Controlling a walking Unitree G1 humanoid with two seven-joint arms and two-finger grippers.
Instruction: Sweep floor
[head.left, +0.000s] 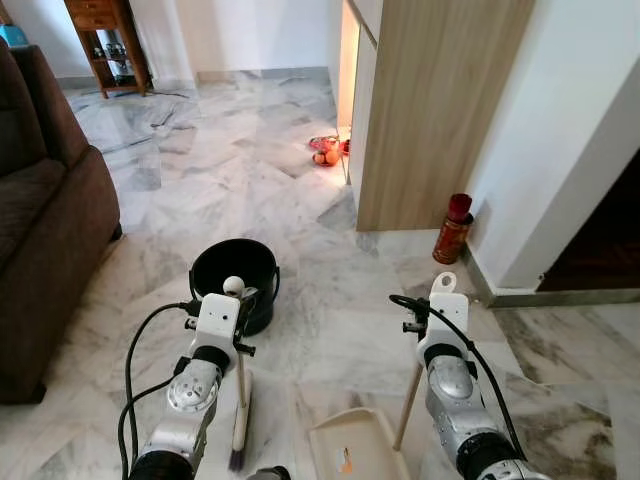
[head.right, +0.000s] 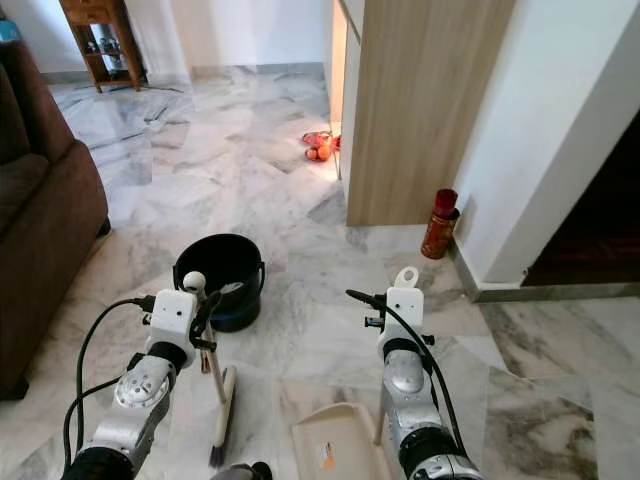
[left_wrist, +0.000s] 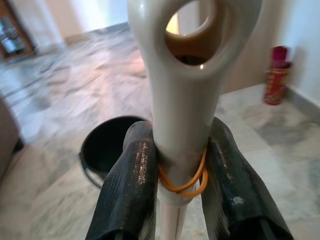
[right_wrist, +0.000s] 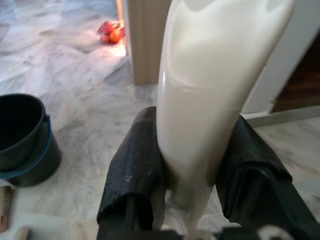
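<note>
My left gripper (left_wrist: 178, 146) is shut on the cream handle of a small broom (head.left: 240, 400). The handle has a loop hole at its top and an orange rubber band (left_wrist: 182, 182) around it. The broom stands upright, its dark bristles (head.left: 236, 460) on the marble floor. My right gripper (right_wrist: 192, 131) is shut on the cream upright handle of a beige dustpan (head.left: 352, 448), which rests on the floor between my arms. A black bucket (head.left: 236, 272) stands just beyond the left gripper.
A brown sofa (head.left: 45, 215) lies along the left. A wooden partition (head.left: 430, 110) and a white wall rise ahead right, with a red can (head.left: 453, 228) at their foot. Red and orange items (head.left: 326, 152) lie by the partition. A wooden shelf (head.left: 108, 40) stands far back.
</note>
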